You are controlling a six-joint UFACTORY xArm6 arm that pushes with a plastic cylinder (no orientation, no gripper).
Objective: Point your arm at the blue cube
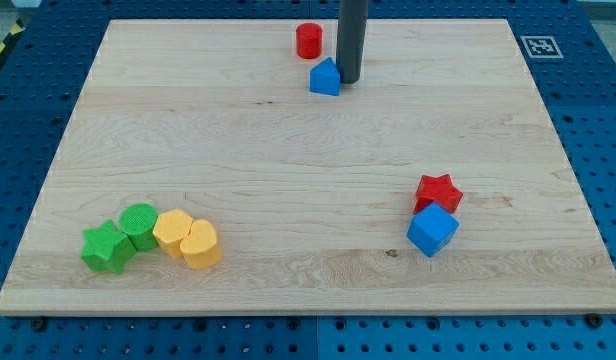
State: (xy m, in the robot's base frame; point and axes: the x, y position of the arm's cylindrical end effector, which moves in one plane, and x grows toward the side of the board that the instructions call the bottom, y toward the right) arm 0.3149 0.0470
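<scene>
Camera view: my tip [349, 79] touching small blue block [326, 78]; blue cube [433, 230] far.

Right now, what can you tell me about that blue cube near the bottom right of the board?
The blue cube is a small solid block, plain bright blue, smooth and matte like painted wood or plastic. It sits flat on the wooden board, turned so one corner faces the view's bottom, and three faces show. The red star lies just above it, touching or nearly so. Nothing else is near. My tip is far off at the view's top, beside another blue block.
</scene>
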